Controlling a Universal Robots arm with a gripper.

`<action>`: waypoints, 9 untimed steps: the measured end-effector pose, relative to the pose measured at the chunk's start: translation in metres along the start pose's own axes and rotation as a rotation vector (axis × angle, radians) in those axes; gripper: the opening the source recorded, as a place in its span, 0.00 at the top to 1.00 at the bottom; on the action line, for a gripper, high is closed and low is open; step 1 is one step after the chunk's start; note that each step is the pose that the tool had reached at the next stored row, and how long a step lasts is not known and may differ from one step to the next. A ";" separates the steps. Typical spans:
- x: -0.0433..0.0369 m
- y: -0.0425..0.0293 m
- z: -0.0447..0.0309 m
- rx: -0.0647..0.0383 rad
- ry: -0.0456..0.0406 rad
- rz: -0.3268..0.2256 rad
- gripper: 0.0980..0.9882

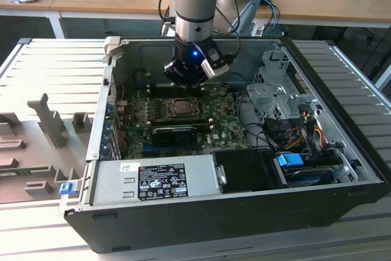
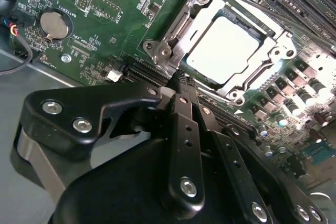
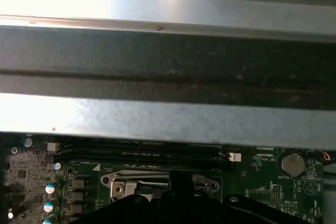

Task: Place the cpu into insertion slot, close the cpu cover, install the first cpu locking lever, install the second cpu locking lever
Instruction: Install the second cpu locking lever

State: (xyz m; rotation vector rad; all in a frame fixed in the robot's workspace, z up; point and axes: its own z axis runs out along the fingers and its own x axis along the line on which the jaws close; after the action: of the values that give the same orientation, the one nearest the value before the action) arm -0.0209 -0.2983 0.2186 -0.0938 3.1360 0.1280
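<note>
Cover (image 2: 181, 30) is seen lowered around the cpu (image 2: 223, 51), which sits in the socket. The gripper (image 2: 181, 85), its fingers pressed together on nothing, hovers at the socket's edge. Thin stiff metal, best pushed at its frame edge.

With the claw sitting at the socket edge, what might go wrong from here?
1. The claw is at the rim of the cpu cover; a skewed push might bend it or shift the cpu.
2. Capacitors crowd the socket and could get clipped.
</note>
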 end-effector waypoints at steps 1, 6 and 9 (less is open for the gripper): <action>0.0000 -0.0007 -0.0001 0.000 0.0001 0.000 0.99; 0.0005 -0.0076 -0.0006 0.000 0.0000 0.000 0.99; 0.0007 -0.0114 -0.0009 0.000 0.0000 0.000 0.99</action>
State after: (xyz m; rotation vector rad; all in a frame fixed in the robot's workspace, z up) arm -0.0209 -0.3098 0.2186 -0.0939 3.1361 0.1281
